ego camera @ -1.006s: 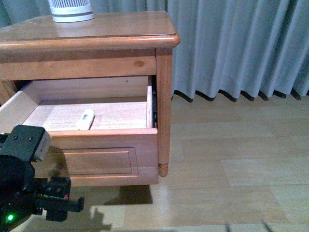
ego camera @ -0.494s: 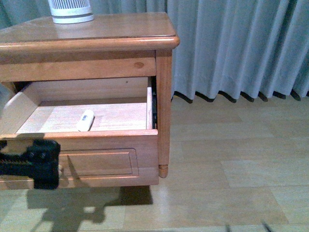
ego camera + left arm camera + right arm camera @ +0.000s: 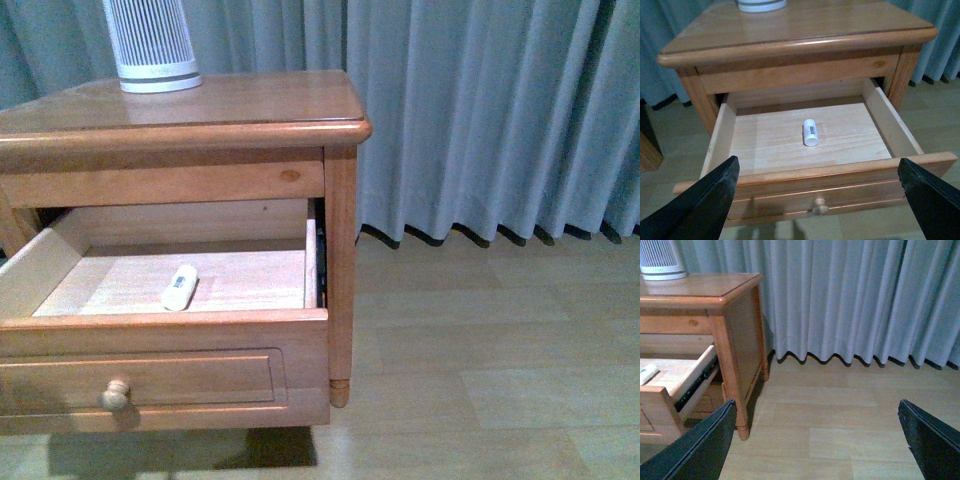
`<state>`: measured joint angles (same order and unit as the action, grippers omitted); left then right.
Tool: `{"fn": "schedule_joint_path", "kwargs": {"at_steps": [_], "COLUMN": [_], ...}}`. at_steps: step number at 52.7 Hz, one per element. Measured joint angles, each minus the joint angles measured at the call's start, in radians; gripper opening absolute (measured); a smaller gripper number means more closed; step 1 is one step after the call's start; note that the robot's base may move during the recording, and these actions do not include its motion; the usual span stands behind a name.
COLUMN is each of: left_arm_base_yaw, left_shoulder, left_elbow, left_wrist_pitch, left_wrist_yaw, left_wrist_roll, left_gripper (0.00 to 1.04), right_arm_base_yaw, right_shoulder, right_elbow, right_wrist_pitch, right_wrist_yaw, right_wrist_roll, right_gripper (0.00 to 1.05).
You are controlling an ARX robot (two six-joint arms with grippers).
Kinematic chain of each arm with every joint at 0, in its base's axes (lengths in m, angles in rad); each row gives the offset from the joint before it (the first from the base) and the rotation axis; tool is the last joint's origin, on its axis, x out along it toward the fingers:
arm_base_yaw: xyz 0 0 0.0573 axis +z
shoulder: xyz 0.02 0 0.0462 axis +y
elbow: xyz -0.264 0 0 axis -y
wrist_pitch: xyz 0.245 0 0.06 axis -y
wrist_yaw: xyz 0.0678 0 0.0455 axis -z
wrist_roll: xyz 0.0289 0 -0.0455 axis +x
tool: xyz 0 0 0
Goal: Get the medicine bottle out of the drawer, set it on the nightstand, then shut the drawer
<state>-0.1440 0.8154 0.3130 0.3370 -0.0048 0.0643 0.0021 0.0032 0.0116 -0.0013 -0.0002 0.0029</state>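
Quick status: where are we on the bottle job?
Done: the drawer is pulled open. In hand: nothing; the left gripper is open, facing the medicine bottle lying on the drawer floor. Left: grasp it, set it on the nightstand top, close the drawer.

Even, soft indoor light, a little cool and grainy
We see a mild sheen on the nightstand (image 3: 250, 100) top, a soft shadow on the floor (image 3: 480, 380) beneath the open drawer (image 3: 200, 375), and dark folds in the curtain (image 3: 480, 110); every view is slightly soft, without glare
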Motion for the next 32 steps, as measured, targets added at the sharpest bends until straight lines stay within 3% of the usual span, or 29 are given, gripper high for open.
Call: {"fn": "schedule_joint_path", "kwargs": {"at_steps": [20,32], "left_arm_base_yaw": [-0.064,-0.066], "left_shoulder": [-0.594,-0.620], "left_elbow": [-0.073,-0.082], "left_wrist_pitch": [-0.512,-0.507], "left_wrist_yaw": [-0.182,-0.192], "left_wrist_roll": [-0.129,-0.142], "left_gripper": [0.98,0.97], "right_arm_base_yaw": [0.000,0.000], "right_shoulder": [0.000,0.000], "right_elbow": [0.000,0.000], "right_wrist_pitch": [0.000,0.000], "right_wrist_yaw": [0.000,0.000], "right_wrist_roll": [0.000,0.000], "right_gripper": [0.98,0.98]}}
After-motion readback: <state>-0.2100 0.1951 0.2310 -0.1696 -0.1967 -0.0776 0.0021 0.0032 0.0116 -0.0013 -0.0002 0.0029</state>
